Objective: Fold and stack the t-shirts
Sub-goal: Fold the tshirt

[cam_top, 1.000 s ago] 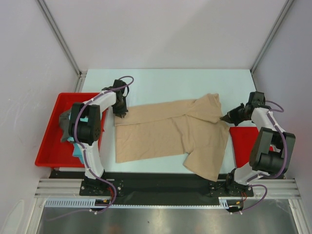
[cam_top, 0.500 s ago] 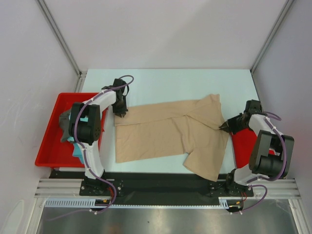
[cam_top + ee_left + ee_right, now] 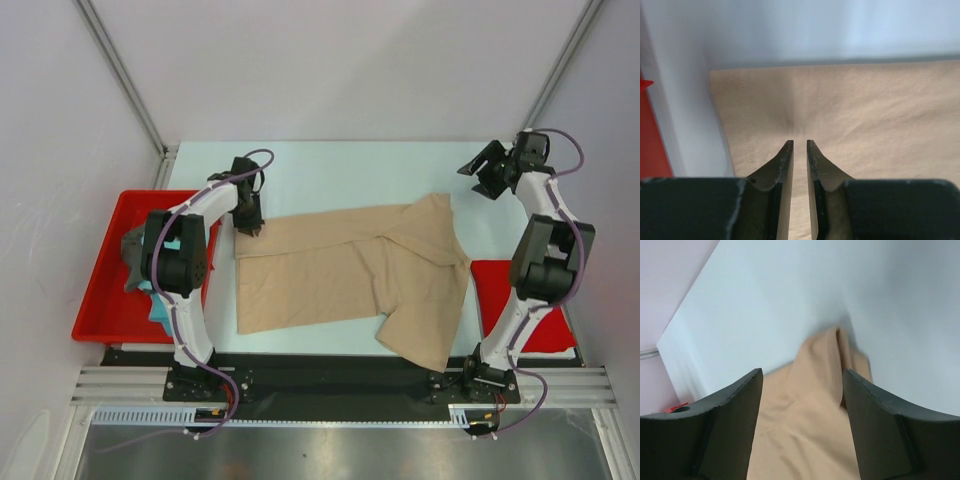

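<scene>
A: Entry. The tan t-shirt (image 3: 340, 275) lies flat across the middle of the table (image 3: 350, 165). It is partly folded, with cloth doubled over at the right and one flap reaching the near edge. How will it handle?

B: My judgement is a light, limp knit with no stiffness at all. Whatever isn't carried will drape and drag, and a lift from one point will bunch it. It isn't fragile, and I doubt it is slippery on that surface. Take it at the corners or along a hem, two points at once, with a thin pinch.

A: The left gripper (image 3: 800, 141)?

B: It sits at the shirt's far-left corner, by the stitched hem, with its jaws narrow, almost together. The cloth puckers just ahead of the tips, but they hold nothing.

A: The right gripper (image 3: 801, 371)?

B: Its jaws are wide with nothing between them. It is raised at the far right of the table, well apart from the shirt, and its camera looks down on the sleeve end.

A: Where should it take hold?

B: Opinion only: the far-right corner, to match the left's position, so the far edge travels as one line.

A: The surroundings?

B: The dark grey t-shirt (image 3: 132, 250) and the teal t-shirt (image 3: 160, 305) are heaped in the red tray (image 3: 100, 310) at the left. The red mat (image 3: 495, 280) lies just beside the tan shirt's right side.
</scene>
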`<state>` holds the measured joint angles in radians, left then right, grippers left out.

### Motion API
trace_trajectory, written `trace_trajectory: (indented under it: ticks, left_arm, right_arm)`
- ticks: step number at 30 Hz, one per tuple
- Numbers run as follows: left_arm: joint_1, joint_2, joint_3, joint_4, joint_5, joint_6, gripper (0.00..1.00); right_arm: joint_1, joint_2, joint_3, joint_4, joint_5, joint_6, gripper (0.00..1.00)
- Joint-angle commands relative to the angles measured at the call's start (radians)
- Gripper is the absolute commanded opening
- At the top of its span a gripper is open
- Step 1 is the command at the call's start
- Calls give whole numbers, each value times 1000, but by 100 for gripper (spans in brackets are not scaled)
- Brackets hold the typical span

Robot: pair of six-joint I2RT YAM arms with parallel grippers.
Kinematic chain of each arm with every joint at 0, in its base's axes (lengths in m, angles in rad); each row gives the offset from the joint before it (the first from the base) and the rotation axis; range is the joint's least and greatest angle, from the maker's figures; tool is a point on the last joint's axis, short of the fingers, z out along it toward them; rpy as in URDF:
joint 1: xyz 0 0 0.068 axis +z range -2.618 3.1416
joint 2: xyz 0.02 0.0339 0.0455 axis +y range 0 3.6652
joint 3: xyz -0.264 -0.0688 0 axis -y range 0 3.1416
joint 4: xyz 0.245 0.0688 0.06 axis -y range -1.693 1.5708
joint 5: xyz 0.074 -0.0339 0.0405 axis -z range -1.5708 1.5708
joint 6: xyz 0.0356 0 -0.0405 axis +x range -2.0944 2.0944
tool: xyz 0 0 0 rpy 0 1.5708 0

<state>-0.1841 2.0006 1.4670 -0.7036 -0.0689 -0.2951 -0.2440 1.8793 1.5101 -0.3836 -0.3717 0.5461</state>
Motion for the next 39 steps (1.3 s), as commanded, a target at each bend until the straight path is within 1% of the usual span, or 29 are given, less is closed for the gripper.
trace_trajectory:
  ticks: [1,2,5,7,8,9,11,12,19,23,25,26,29,30,32,35,39]
  left_arm:
    - [0,-23,39,0,37,14,21]
    - [0,-20,41,0,38,17,21]
    - [2,1,61,-8,35,30,20]
    - [0,18,82,-23,21,33,20]
    - [2,33,91,-31,14,33,20]
    - [2,39,107,-40,8,34,20]
    - [2,55,118,-46,3,37,20]
    - [2,69,133,-54,1,39,20]
    - [2,121,190,-83,3,39,20]
    - [5,141,210,-96,-5,40,19]
    - [11,150,214,-106,-11,36,19]
    - [14,158,213,-111,-12,34,19]
    - [25,162,202,-116,-17,30,18]
    - [26,161,194,-116,-17,30,18]
    - [28,161,188,-114,-22,28,18]
    - [32,167,179,-114,-26,28,17]
    - [40,170,171,-112,-29,30,17]
  right_arm:
    - [5,173,149,-27,-50,-69,69]
    - [6,197,195,-28,-55,-63,68]
    - [15,264,226,2,-65,-35,64]
    - [17,294,251,6,-73,-18,57]
    - [18,325,259,12,-96,-14,52]
    - [18,336,272,12,-101,-8,44]
    - [23,368,288,8,-114,11,40]
    - [25,376,291,8,-122,15,40]
    - [35,386,268,14,-127,23,43]
    - [37,403,266,22,-125,40,42]
    - [37,414,271,31,-125,55,35]
    - [37,417,283,25,-110,57,28]
    - [28,411,288,18,-64,61,16]
    - [22,405,279,29,-53,64,8]
    - [15,388,265,40,-20,67,0]
    - [6,351,220,45,51,94,0]
    - [-8,301,116,162,73,114,0]
